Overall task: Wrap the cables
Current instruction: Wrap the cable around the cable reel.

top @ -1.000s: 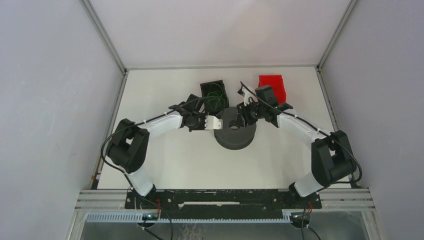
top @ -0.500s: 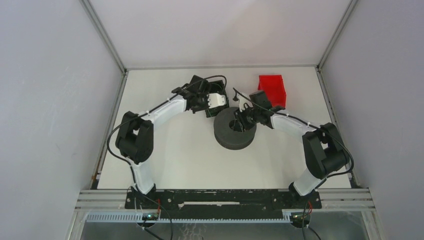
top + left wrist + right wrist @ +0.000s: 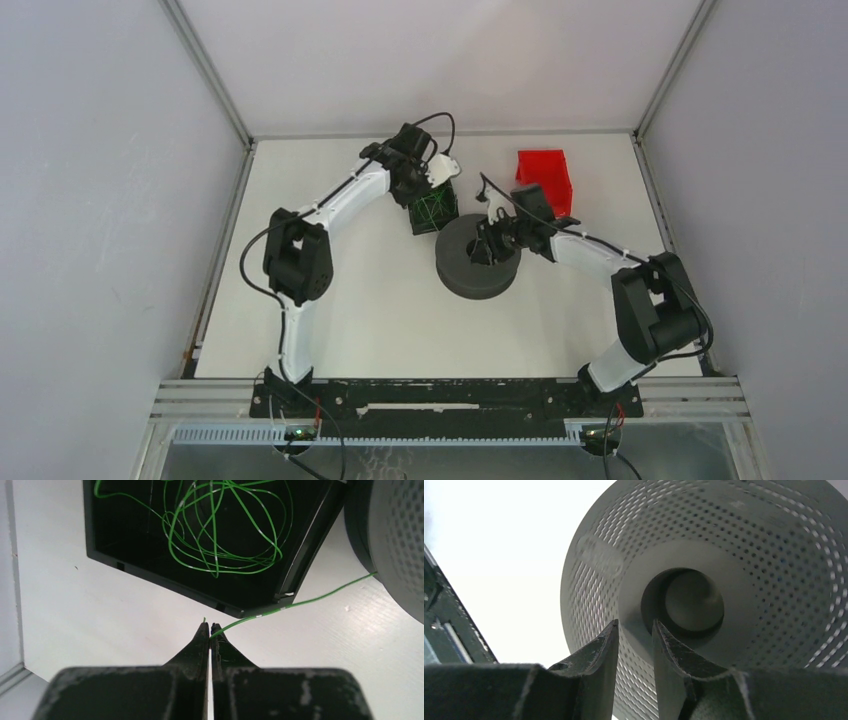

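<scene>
— Where do the thin bright green cables [image 3: 216,570] lie?

— Mostly in loose, tangled loops inside the black open-topped box [image 3: 125,525]. It sits on the white desk [image 3: 100,615] toward the far side, just beside the dark grey perforated round drum [image 3: 478,268]. One strand leaves the rest, passes a corner of the box and runs across the desk to the drum's side.

— And the other end of that strand?

— Pinched in the left gripper [image 3: 210,628]. Its two fingers are pressed together with no gap, and the green end pokes out just past the tips. The gripper hangs just outside the box's wall, above bare desk.

— What about the right gripper [image 3: 635,625]?

— It is over the drum's top face, with its fingertips pointing at the smooth ring around the centre hole [image 3: 694,602]. The fingers stand a narrow gap apart, and only the drum's surface shows between them, so nothing is gripped. Whether the tips touch the drum I cannot tell.

— Anything else on the desk?

— A red plastic bin [image 3: 545,178] at the far right, behind the right arm and apart from the drum. In the overhead view the left arm reaches far forward to the box, and the right arm bends in from the right to the drum.
</scene>
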{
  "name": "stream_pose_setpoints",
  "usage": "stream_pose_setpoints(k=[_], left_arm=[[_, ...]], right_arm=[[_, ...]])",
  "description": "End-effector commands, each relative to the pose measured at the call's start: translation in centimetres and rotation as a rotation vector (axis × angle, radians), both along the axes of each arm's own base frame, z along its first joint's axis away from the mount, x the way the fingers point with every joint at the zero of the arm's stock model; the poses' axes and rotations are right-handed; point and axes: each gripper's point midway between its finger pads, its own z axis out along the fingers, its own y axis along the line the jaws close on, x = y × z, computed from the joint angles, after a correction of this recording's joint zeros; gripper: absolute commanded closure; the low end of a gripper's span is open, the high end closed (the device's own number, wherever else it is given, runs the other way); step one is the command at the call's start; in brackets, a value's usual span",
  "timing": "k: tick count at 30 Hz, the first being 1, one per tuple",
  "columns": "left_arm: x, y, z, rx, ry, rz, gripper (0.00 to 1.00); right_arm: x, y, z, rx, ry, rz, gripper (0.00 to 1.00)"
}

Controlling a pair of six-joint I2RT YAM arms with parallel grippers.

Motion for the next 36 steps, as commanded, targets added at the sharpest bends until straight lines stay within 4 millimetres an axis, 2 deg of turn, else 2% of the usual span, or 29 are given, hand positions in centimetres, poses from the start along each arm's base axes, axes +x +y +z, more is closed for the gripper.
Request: stream_pose_setpoints(k=[1, 11, 17, 24, 36], left_arm=[[-0.4, -0.2, 2.2, -0.052, 0.038, 0.135, 1.0], [-1.1, -2.5, 1.8, -0.02, 0.065, 0.135, 1.0], [-1.5, -2.8, 1.2, -0.031, 0.09, 0.152, 1.0], [-2.2, -2.8, 0.7, -0.063, 0.105, 0.186, 1.0], [-4.5, -2.3, -1.7, -0.194, 0.219, 0.296, 1.0]], right_arm=[[1.5, -1.6, 3.6, 0.096, -0.037, -0.085, 0.62], [5.9, -8.0, 3.8, -0.007, -0.067, -0.387, 0.53], [6.9, -10.4, 2.7, -0.107, -0.055, -0.52, 0.43], [7.7, -8.7, 2.2, -0.103, -0.01, -0.489, 0.39], [8.6, -4.6, 1.1, -0.066, -0.009, -0.334, 0.42]])
